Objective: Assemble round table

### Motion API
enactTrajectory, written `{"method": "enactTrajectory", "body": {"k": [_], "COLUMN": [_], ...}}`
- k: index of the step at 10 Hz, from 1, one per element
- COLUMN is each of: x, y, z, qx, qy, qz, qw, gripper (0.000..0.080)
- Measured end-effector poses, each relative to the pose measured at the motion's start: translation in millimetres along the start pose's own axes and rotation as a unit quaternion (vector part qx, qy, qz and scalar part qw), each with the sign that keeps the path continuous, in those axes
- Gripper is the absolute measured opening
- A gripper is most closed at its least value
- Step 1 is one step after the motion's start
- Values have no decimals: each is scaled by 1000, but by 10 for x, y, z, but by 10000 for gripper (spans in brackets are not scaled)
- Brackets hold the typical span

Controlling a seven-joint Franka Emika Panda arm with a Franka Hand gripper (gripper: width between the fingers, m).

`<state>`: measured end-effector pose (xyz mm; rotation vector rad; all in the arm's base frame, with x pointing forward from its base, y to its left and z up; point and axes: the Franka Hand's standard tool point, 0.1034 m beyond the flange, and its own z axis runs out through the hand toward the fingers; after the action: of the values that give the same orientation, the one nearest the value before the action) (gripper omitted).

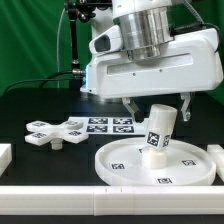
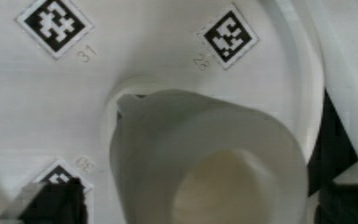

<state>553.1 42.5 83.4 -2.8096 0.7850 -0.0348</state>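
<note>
The large round rimmed disc lies flat on the black table at the exterior view's right front. The short thick cylinder stands on the disc, tilted, with its tagged side facing the camera. My gripper hangs right above the cylinder's top with its jaws open, one finger on each side and clear of it. In the wrist view the cylinder fills the lower middle, over the tagged disc, with a dark finger apart from it. The cross-shaped piece lies on the table at the exterior view's left.
The marker board lies behind the disc, between it and the cross-shaped piece. White bars stand along the front edge, at the left and at the right. The arm's big white body hangs over the disc.
</note>
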Motion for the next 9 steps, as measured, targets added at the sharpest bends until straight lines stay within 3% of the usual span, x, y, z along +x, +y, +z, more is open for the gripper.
{"method": "enactTrajectory", "body": {"k": [1,4,5,7,9], "x": [-1,-38,-42,-31,-32], "y": [-1,-85,-90,-70,-64], "z": [0,-9,-8,-10,-9], "qx": [0,-32,-37,-36,-38], "qy": [0,-20,-21,-23,-26], "qz": [-23,-226,-275,-313,-396], "qw": [1000,973,960,949,917], "gripper": [649,649,649,649,649]}}
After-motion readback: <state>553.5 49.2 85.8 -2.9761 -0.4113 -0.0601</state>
